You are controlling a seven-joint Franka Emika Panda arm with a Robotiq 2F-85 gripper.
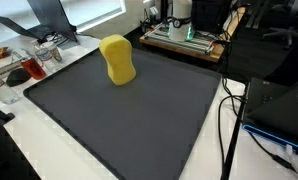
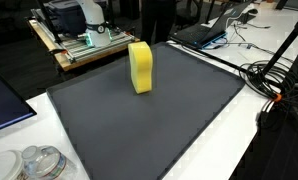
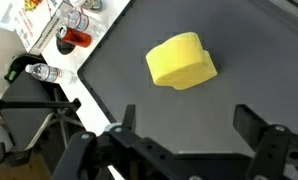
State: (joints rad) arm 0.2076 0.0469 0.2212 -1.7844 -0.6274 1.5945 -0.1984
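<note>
Yellow foam block (image 3: 181, 62) stands on a dark mat (image 3: 259, 60) that covers most of the white counter (image 1: 49, 100).

Taking the wrist view from left to right: a plastic bottle (image 3: 44, 73) and a red container (image 3: 74, 38) sit off the mat's left edge. The block comes next, near the middle of the mat. Bare mat fills the right.

The hand (image 3: 187, 130) hangs above the near part of the mat with its two fingers (image 3: 119, 128) spread wide and nothing between them. It is well apart from the block. The block lies straight ahead of the hand, a little left of the midline between the fingers.

In both exterior views the block (image 1: 117, 60) (image 2: 140, 67) is upright on its narrow end, so its long axis points up from the mat, with a waisted outline. Seen from the wrist, its broad faces seem to run across the fingers' line at a slant, though the angle is hard to judge.

No brand, label or writing can be read on the block, the mat or the bottle.
</note>
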